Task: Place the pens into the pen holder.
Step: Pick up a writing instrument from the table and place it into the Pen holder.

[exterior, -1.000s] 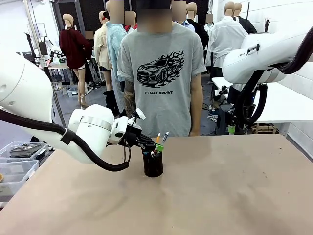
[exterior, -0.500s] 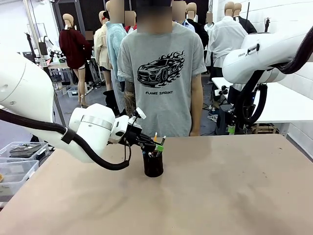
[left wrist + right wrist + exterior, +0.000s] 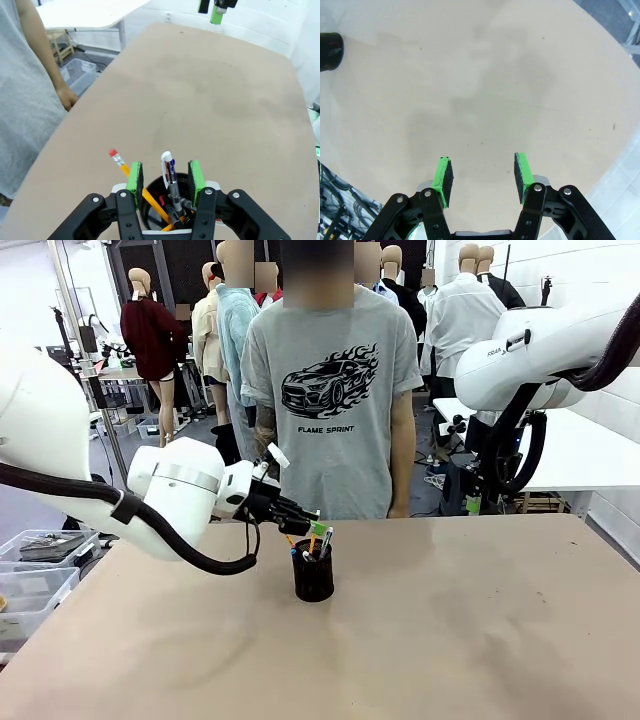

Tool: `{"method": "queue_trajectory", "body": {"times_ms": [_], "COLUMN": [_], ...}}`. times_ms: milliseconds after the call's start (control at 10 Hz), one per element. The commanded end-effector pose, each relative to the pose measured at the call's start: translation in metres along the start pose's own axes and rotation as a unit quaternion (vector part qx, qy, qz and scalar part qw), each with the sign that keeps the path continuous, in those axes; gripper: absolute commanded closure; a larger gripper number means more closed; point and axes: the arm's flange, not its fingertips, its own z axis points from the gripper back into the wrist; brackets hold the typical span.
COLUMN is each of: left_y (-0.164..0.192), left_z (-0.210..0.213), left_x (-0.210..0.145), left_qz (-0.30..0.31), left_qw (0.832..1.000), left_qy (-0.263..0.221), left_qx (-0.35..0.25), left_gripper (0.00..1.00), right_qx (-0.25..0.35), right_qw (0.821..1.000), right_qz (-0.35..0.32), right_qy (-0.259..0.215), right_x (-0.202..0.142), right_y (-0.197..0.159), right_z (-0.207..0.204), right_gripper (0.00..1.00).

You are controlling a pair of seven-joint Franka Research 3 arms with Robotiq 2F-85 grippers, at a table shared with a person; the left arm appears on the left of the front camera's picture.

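Observation:
The black mesh pen holder (image 3: 313,580) stands on the table's far middle, with several pens (image 3: 317,540) sticking out of its top. My left gripper (image 3: 311,529) hovers just above and left of them, open. In the left wrist view its green pads (image 3: 135,177) stand apart on either side of a white and blue pen (image 3: 169,170) without touching it. A yellow pencil with a red eraser (image 3: 116,156) leans out past the left pad, and the pen holder (image 3: 154,191) sits below. My right gripper (image 3: 481,175) is open over bare table, far from the pen holder (image 3: 330,50).
A person in a grey printed T-shirt (image 3: 330,390) stands at the far edge, right behind the holder, one hand (image 3: 65,97) hanging by the table edge. Clear plastic bins (image 3: 35,570) sit off the table's left side. My right arm (image 3: 530,355) is raised at the right.
My left gripper has opened and let go of the pen, which now stands in the holder. The gripper has drawn back a little to the left and up.

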Motion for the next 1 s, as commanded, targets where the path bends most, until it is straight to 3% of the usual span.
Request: {"method": "queue_trajectory", "body": {"times_ms": [0,200,400,700,900], "left_y": [-0.003,-0.004,-0.002,-0.006,-0.003], "left_z": [0.026,0.061,0.103,0.176,0.202], "left_x": [0.009,0.019,0.021,0.024,0.012], "left_qz": [0.003,-0.002,0.020,0.078,0.125], "left_qw": [1.000,0.999,0.991,0.965,0.956], "left_qy": [0.002,0.020,0.081,0.165,0.198], "left_qx": [0.026,0.032,0.102,0.186,0.178], "left_gripper": [0.51,0.51,0.51,0.51,0.51], "right_qx": [0.010,0.010,0.010,0.010,0.010], "right_qw": [1.000,1.000,1.000,1.000,1.000], "right_qz": [0.005,0.005,0.005,0.005,0.005], "right_qy": [-0.010,-0.010,-0.010,-0.010,-0.010], "right_x": [0.000,0.000,0.000,0.000,0.000], "right_y": [-0.002,-0.002,-0.002,-0.002,-0.002], "right_z": [0.000,0.000,0.000,0.000,0.000], "right_gripper": [0.37,0.37,0.37,0.37,0.37]}}
